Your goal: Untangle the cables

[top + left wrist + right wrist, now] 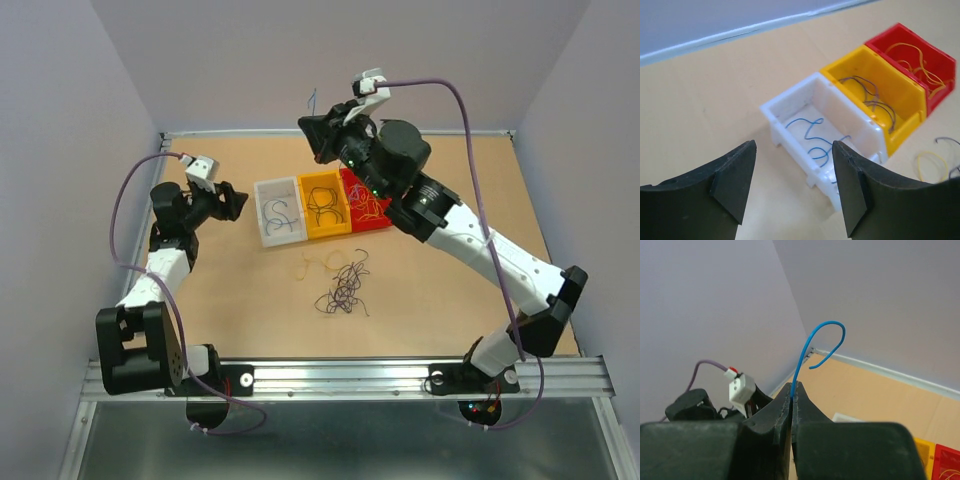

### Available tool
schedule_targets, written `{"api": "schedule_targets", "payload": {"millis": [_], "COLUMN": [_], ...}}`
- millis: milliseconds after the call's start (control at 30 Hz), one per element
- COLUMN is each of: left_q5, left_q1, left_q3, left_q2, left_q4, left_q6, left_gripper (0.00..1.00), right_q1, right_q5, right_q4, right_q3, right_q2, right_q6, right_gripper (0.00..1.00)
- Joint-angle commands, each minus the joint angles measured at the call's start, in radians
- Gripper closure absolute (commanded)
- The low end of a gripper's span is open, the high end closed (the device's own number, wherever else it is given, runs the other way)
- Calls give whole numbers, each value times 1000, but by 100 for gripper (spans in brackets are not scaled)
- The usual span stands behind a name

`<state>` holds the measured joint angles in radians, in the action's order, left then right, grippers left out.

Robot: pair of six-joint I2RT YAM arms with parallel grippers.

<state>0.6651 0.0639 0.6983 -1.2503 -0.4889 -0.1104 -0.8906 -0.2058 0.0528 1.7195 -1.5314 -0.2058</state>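
— Sticking up in the air is one blue cable (829, 323), pinched tight in the right gripper (791, 389).
— Where are the others?
— A dark tangle (342, 291) lies on the table (230, 290), near the white bin (790, 91), yellow bin (905, 125) and red bin (940, 97), which hold more. The left gripper (793, 150) is spread wide, holding nothing.

Pale lavender walls (300, 60) close in on three sides of a tan surface (250, 320), evenly lit, with a white strip (240, 132) along its far edge and a metal rail (340, 376) along the near one.
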Motion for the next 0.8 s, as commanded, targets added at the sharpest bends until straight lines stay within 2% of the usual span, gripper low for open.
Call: {"api": "schedule_targets", "payload": {"millis": [0, 200, 767], "left_q5": [-39, -139, -142], "left_q1": [91, 123, 129], "left_q3": [63, 81, 55], "left_q2": [-72, -118, -97], "left_q4": [-106, -111, -148], "left_q6": [192, 265, 270], "left_gripper": [27, 27, 28], "right_q1": [2, 1, 1], "right_q5": [16, 8, -49], "right_q4": [61, 87, 104], "right_q3": [29, 54, 184], "right_q2": [-42, -131, -509], "right_q6": [-14, -23, 5], "right_gripper": [99, 99, 99]}}
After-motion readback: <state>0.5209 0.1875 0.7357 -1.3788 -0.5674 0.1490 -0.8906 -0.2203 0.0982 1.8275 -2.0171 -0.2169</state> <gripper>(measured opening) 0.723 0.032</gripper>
